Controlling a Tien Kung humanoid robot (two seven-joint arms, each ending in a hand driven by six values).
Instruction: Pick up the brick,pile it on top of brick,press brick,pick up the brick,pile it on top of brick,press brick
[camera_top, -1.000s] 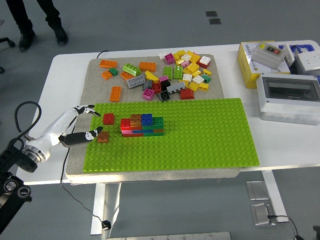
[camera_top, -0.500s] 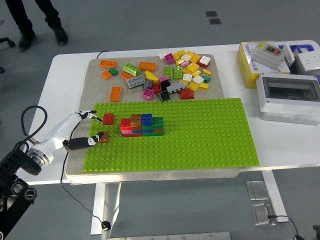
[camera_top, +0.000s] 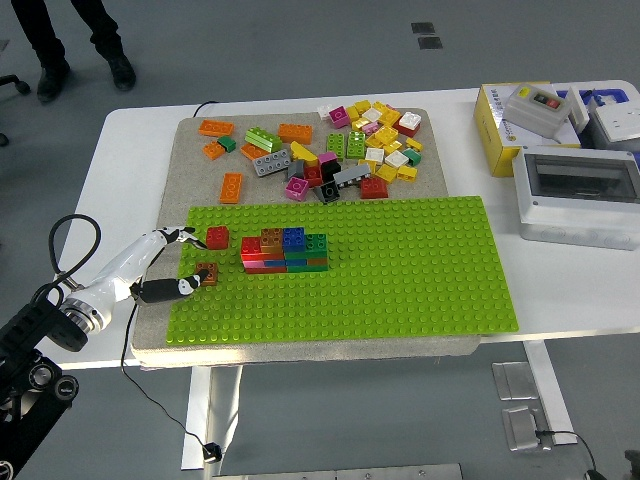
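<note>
Small brown brick (camera_top: 207, 273) sits on the green studded baseplate (camera_top: 400, 270) near its left edge, just left of the stacked multicolour brick block (camera_top: 284, 251) (red, brown, blue, green tops). Small red brick (camera_top: 217, 237) stands alone above the brown one, left of the stack.

Left hand (camera_top: 165, 266), white with black fingertips, comes in low from the left edge. Fingers spread, nothing gripped: thumb tip (camera_top: 190, 285) just touching or next to the brown brick's lower left side, upper finger (camera_top: 183, 234) pointing at the red brick, close to it. Can't tell if either tip makes real contact.

Versus 0.5 s ago: hand and forearm moved slightly down and right, thumb now sits lower against the brown brick. Brown brick is about where it was. Stack and red brick unchanged.

Right arm not visible.

Loose pile of mixed coloured bricks (camera_top: 360, 150) on the grey felt mat (camera_top: 200, 180) behind the baseplate. White table (camera_top: 130, 150) underneath. Grey and white plastic boxes (camera_top: 575, 190) at right. A person's legs (camera_top: 80, 40) at far top left.
</note>
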